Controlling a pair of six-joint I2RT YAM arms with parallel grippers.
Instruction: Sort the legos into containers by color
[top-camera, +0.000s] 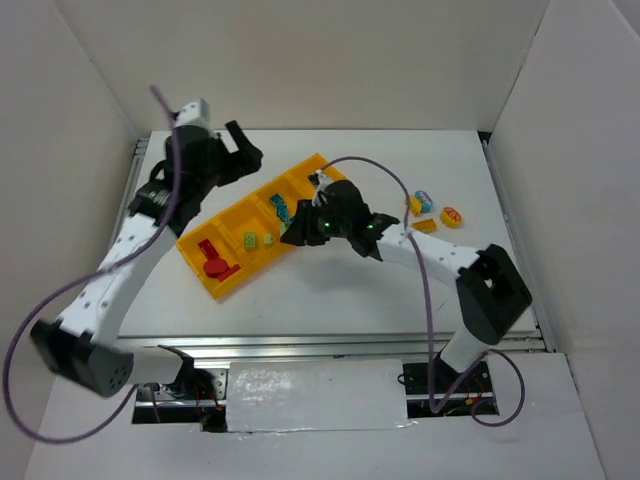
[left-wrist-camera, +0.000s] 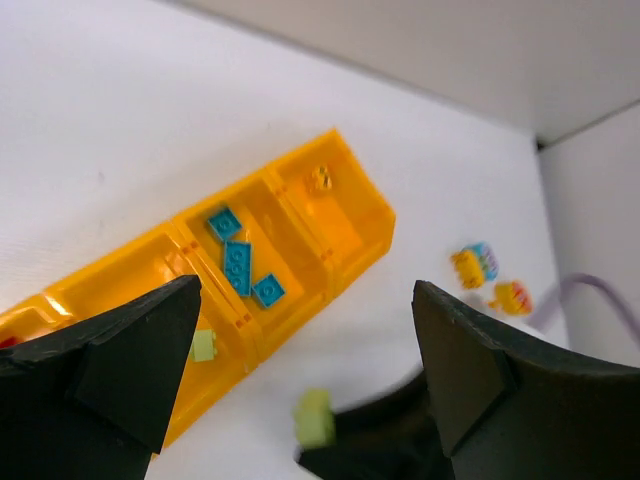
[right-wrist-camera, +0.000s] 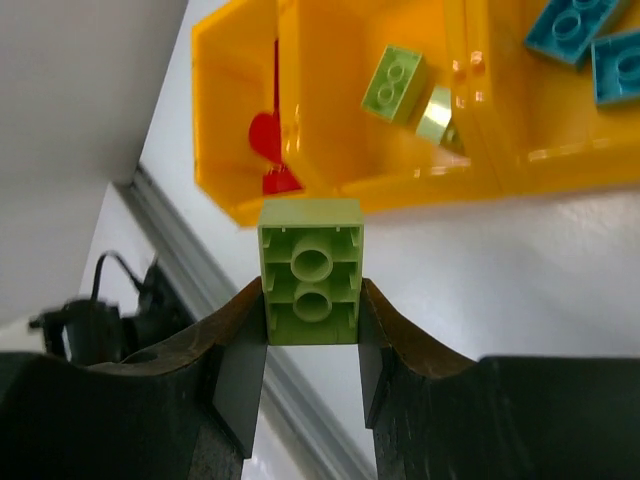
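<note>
Left arm (top-camera: 120, 270) and right arm (top-camera: 440, 258): white link casings, black joint housings. Thin purple cable (top-camera: 429, 320) runs along each. Left end effector (top-camera: 243, 146) and right end effector (right-wrist-camera: 312, 300): matte black, broad wedge-shaped fingers. Two small green indicator lights (top-camera: 325, 226) glow at the right wrist.

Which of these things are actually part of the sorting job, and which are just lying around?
Part of the job: orange tray; green brick in the right gripper; sorted teal bricks; loose bricks on the table.
Just there: purple cable; metal rail.
</note>
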